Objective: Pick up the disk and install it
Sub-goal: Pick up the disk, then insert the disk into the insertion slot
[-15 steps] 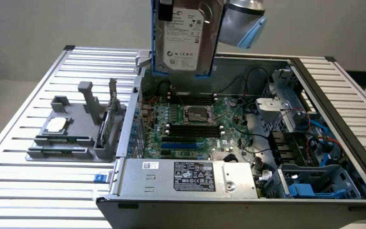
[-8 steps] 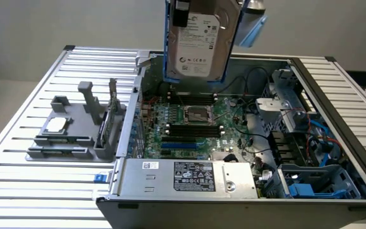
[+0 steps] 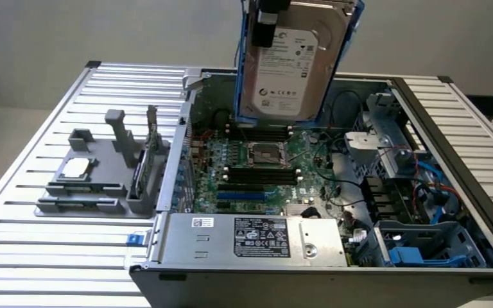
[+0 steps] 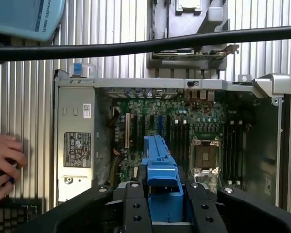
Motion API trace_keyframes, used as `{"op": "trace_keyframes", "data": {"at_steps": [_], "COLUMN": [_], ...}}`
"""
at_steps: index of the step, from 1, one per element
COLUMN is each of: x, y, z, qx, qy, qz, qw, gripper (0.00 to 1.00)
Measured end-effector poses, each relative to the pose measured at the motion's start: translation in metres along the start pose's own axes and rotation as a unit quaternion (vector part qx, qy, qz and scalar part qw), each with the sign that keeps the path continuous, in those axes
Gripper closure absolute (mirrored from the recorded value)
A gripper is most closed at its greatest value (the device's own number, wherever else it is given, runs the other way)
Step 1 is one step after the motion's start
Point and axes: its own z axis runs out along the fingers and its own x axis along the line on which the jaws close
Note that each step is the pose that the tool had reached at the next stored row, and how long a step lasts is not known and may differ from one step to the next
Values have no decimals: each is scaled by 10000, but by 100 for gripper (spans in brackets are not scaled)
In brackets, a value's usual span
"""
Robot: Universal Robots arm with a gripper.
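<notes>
The disk (image 3: 294, 58), a silver-grey drive with a white label in a blue carrier, hangs upright above the open computer case (image 3: 229, 285), over the motherboard (image 3: 264, 160). My gripper (image 3: 269, 22) holds it from above by its top edge. In the wrist view the disk's blue carrier edge (image 4: 157, 160) runs between my two black fingers (image 4: 136, 206), and my gripper (image 4: 164, 201) is shut on it. Below it lie the motherboard's memory slots and the processor socket (image 4: 205, 156).
The grey power-supply box (image 3: 255, 237) fills the case's near wall. A drive bay with blue parts (image 3: 426, 247) sits at the exterior view's lower right. A grey fixture holding a small chip (image 3: 77, 168) stands on the slatted table (image 3: 24, 244). A person's hand (image 4: 2, 165) rests beside a keyboard (image 4: 9, 213).
</notes>
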Motion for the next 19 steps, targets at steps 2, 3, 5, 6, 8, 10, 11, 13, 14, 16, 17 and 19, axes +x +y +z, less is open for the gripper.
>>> {"op": "trace_keyframes", "data": {"at_steps": [2, 3, 5, 6, 8, 10, 11, 13, 14, 16, 17, 19], "x": [57, 85, 135, 160, 204, 248, 269, 313, 335, 379, 401, 444], "y": [-53, -78, -139, -177, -249, -320, -355, -422, -455, -522, -554, -618], "z": [-3, -4, -7, -10, -15, -19, -21, -26, -28, -32, -34, -38], "qx": [0, 0, 0, -1, -1, -1, -1, -2, -3, -5, -6, -11], "qy": [0, 1, 0, 0, 0, 0, 0, 0, 0, 0, 0, 0], "qz": [0, 0, 0, 0, 0, 0, 0, 0, 0, 0, 0, 0], "qw": [10000, 10000, 10000, 10000, 10000, 10000, 10000, 10000, 10000, 10000, 10000, 10000], "gripper": [67, 67, 67, 67, 67, 67, 67, 67, 67, 67, 67, 67]}}
